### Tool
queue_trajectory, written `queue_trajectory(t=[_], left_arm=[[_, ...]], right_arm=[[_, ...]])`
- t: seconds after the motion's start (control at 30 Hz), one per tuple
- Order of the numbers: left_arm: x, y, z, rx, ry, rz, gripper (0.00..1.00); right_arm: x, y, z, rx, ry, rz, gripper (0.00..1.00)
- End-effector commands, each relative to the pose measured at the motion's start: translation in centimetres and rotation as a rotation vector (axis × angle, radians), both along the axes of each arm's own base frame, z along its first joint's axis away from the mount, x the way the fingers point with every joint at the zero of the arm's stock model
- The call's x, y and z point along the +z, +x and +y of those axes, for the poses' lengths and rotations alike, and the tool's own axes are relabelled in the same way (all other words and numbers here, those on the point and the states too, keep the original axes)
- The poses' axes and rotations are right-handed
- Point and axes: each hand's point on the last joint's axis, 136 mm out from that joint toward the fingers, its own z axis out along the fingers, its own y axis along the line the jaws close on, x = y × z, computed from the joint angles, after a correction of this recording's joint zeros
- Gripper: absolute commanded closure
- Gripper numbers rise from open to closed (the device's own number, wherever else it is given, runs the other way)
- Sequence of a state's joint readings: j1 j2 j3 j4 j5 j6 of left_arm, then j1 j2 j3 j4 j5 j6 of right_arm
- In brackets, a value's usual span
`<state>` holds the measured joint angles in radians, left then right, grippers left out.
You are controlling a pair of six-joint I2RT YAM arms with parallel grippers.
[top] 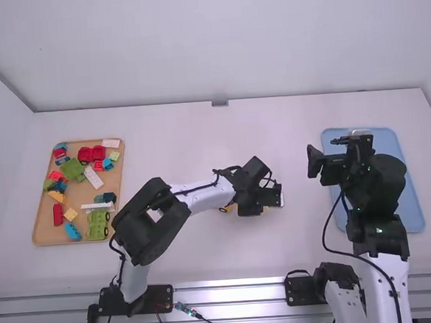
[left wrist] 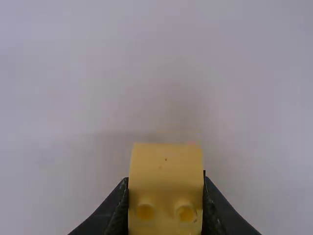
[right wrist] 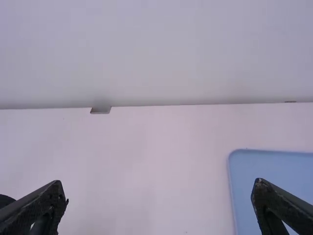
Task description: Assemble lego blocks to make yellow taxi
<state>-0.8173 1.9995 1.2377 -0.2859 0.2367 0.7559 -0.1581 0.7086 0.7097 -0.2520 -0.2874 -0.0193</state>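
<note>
Yellow block (left wrist: 165, 169), plain flat face with a few dark specks and two round studs at one end, is gripped between the fingers of the left gripper (top: 260, 197), over mid-bench (top: 182, 260). Tan tray (top: 49, 229) at far left carries loose red, green, blue, orange and white blocks (top: 72, 170); right gripper (top: 337, 159), fingers spread, nothing between, is by the blue tray (top: 412, 199).

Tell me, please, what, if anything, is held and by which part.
The left gripper holds a yellow studded plastic block by two opposite sides; the right gripper holds nothing.
</note>
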Motion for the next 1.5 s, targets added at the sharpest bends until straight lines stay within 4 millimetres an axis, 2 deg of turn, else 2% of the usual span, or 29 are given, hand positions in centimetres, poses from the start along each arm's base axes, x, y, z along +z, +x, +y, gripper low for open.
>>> queue_trajectory(t=[0.0, 0.17, 0.33, 0.5, 0.6, 0.7, 0.73, 0.83, 0.93, 1.1, 1.13, 1.17, 1.3, 1.4, 1.47], left_arm=[[0.2, 0.1, -0.7, -0.004, -0.024, 0.003, 0.92], [0.3, 0.3, -1.1, -0.006, -0.035, -0.011, 0.85], [-1.1, 0.1, -0.8, -0.002, -0.010, 0.014, 0.86], [-1.3, 0.1, -0.7, 0.021, -0.006, 0.021, 0.83], [-1.3, 0.5, -0.6, 0.027, -0.009, 0.018, 0.71], [-1.3, 0.4, -0.7, 0.016, -0.008, 0.014, 0.46], [-1.2, 0.4, -0.6, 0.019, -0.011, 0.016, 0.04], [-1.1, 0.5, -0.6, 0.022, -0.011, 0.011, 0.01], [0.0, 0.6, -0.8, 0.021, -0.023, 0.006, 0.01], [5.1, 1.5, 0.4, 0.005, -0.066, -0.058, 0.01], [6.6, 2.1, 1.2, 0.019, -0.079, -0.076, 0.01], [7.0, 2.2, 1.4, 0.021, -0.083, -0.079, 0.01], [10.6, 1.9, 4.4, -0.044, -0.152, -0.047, 0.01], [12.7, 1.8, 7.1, -0.115, -0.261, 0.002, 0.01], [13.4, 1.8, 8.5, -0.144, -0.312, 0.021, 0.01]], right_arm=[[1.5, 0.0, 0.2, 0.012, -0.009, -0.034, 0.01], [1.6, 0.0, 0.2, 0.014, -0.008, -0.036, 0.01], [1.6, 0.0, 0.2, 0.014, -0.008, -0.035, 0.01], [1.6, 0.0, 0.3, 0.018, -0.008, -0.036, 0.01], [1.6, 0.0, 0.7, 0.029, -0.010, -0.037, 0.01], [1.6, 0.0, 1.0, 0.038, -0.012, -0.039, 0.01], [1.6, 0.0, 1.1, 0.047, -0.024, -0.042, 0.01], [1.6, 0.0, 1.0, 0.050, -0.042, -0.044, 0.01], [1.6, 0.0, 1.0, 0.051, -0.046, -0.045, 0.01], [1.4, 0.2, 2.1, 0.149, -0.130, -0.060, 0.00], [1.1, 0.4, 2.5, 0.183, -0.142, -0.058, 0.00], [1.0, 0.4, 2.6, 0.192, -0.145, -0.058, 0.01], [-0.2, 1.8, 2.7, 0.222, -0.150, -0.030, 0.01], [-1.9, 2.3, 4.8, 0.397, -0.201, -0.022, 0.01], [-2.7, 2.1, 6.0, 0.504, -0.220, -0.029, 0.00]])
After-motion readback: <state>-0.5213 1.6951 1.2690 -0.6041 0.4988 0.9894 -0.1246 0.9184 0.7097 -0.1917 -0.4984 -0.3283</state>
